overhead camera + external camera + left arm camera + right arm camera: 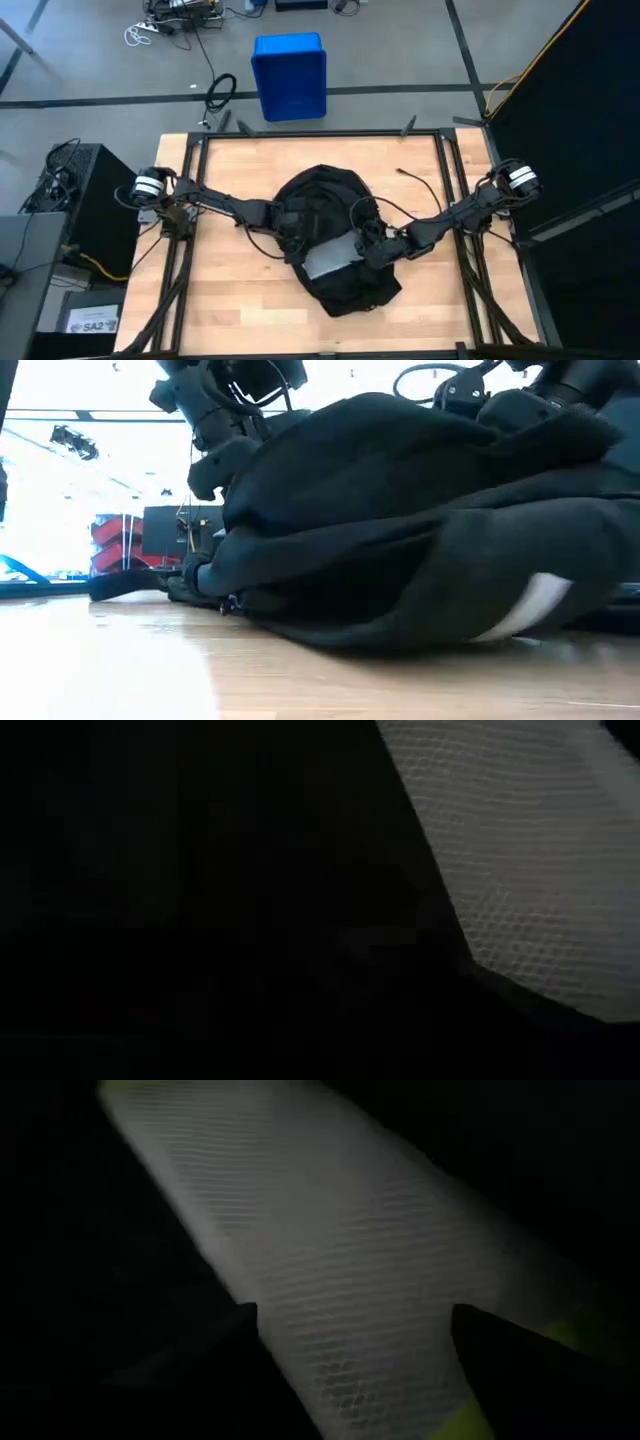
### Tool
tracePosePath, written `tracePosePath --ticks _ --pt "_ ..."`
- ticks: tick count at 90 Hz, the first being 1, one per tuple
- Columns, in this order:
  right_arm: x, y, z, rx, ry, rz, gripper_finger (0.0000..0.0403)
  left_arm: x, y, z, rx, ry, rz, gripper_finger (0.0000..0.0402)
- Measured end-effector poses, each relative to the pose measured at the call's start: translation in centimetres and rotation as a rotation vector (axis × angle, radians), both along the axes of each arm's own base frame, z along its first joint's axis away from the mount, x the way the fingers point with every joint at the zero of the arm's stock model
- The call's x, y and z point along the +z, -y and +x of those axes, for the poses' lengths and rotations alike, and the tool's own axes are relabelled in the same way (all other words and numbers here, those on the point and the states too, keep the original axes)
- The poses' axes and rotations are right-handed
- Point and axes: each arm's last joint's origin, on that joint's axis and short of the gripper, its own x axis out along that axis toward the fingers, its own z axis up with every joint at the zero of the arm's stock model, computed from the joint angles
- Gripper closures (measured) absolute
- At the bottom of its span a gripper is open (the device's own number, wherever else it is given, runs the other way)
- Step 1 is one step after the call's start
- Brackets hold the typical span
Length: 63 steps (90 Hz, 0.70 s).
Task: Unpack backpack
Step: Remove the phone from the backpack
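Grey floor w/ blue bin (290, 75), cables (222, 92); bright room.

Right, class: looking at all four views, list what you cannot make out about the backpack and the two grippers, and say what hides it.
- Backpack contents: hidden by its black fabric in the high and low views; only a pale flat thing shows, its kind unclear.
- Left gripper: inside the bag; its wrist view is nearly black, fingers unseen.
- Right gripper: high view too small; in its wrist view, grip on the pale thing unclear.
- Table behind the bag: blocked in the low view.
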Motion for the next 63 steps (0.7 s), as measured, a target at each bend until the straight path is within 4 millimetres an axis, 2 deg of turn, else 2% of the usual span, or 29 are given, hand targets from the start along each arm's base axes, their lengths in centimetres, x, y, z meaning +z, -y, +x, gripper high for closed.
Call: tracePosePath --ticks 8,18,22,39,53,63 --pt "0.2 -0.1 0.2 0.018 0.025 -0.006 0.0096 -0.4 -0.1 -0.2 0.012 0.003 0.011 0.0275" --pt "0.4 -0.1 0.4 0.03 0.058 -0.03 0.0096 -0.9 -0.2 -0.5 0.028 0.004 0.003 0.0367" --pt "0.5 -0.1 0.5 0.032 0.072 -0.037 0.0096 -1.1 -0.3 -0.6 0.035 0.004 0.001 0.0387" --pt "1.3 -0.2 1.2 0.026 0.178 -0.102 0.0096 -0.9 0.2 -0.2 0.031 0.054 -0.002 0.0401" --pt "2.2 -0.2 1.9 0.019 0.287 -0.148 0.0096 0.5 0.8 0.6 0.039 0.106 0.06 0.0401" --pt "2.3 0.1 2.1 0.015 0.297 -0.163 0.0097 1.7 1.0 1.2 0.037 0.136 0.098 0.0401"
